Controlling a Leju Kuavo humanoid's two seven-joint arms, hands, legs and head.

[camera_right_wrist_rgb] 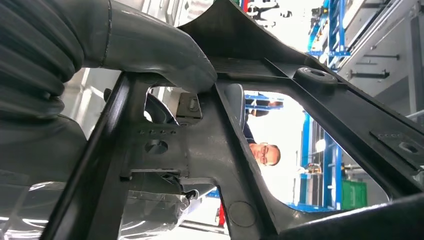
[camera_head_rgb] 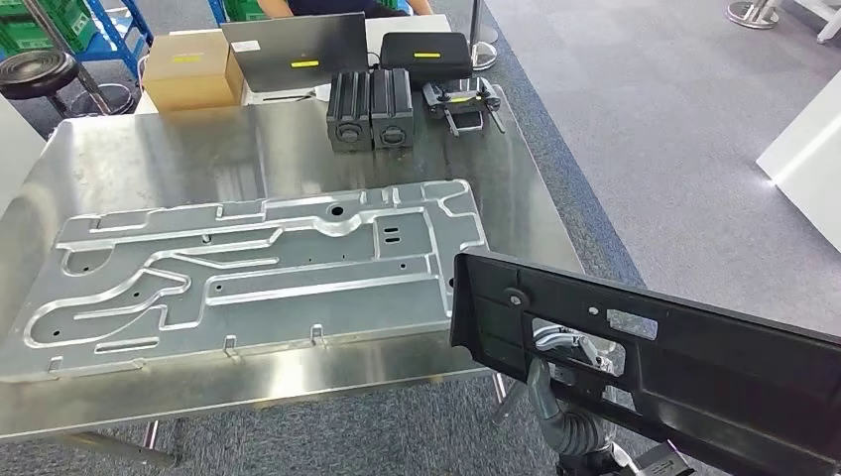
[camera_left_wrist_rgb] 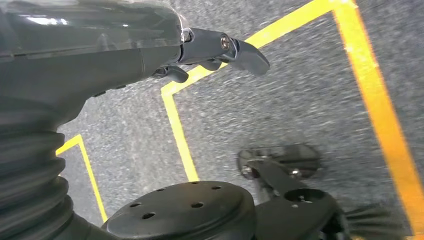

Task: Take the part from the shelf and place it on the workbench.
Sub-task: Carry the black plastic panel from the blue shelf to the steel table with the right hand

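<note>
- Steel workbench (camera_head_rgb: 139, 149) is the biggest thing in the head view, shiny top, running from near edge up to the far clutter.
- Stamped metal panel (camera_head_rgb: 248, 273) lies flat on the bench, covering most of the near half; ribs and slots pressed into it, small tabs along its near edge.
- Black plastic part (camera_head_rgb: 684, 367) is off the bench, in the air at its near right corner; long frame, tilted, its left end just overlapping the bench corner in the picture. Cut-outs and a round boss visible on it.
- Right hand (camera_head_rgb: 565, 347) holds the part: fingers come through a cut-out in the frame, wrist below it. In the right wrist view the thick thumb (camera_right_wrist_rgb: 165, 50) presses on a bar of the part (camera_right_wrist_rgb: 210, 145), darker fingers clamped underneath.
- Left hand (camera_left_wrist_rgb: 220, 50) hangs over grey carpet with yellow floor tape (camera_left_wrist_rgb: 380, 115); fingers slightly curled and apart, holding nothing.
- Far end of bench: cardboard box (camera_head_rgb: 188, 69) at left, a grey laptop-like lid (camera_head_rgb: 298, 50) beside it, two dark ribbed blocks (camera_head_rgb: 370, 109) standing side by side, touching, a black case (camera_head_rgb: 426, 55) behind them, a small device with thin arms to the right.
- Person (camera_right_wrist_rgb: 265, 152) seen through an opening in the part, right wrist view; blue racks behind.
</note>
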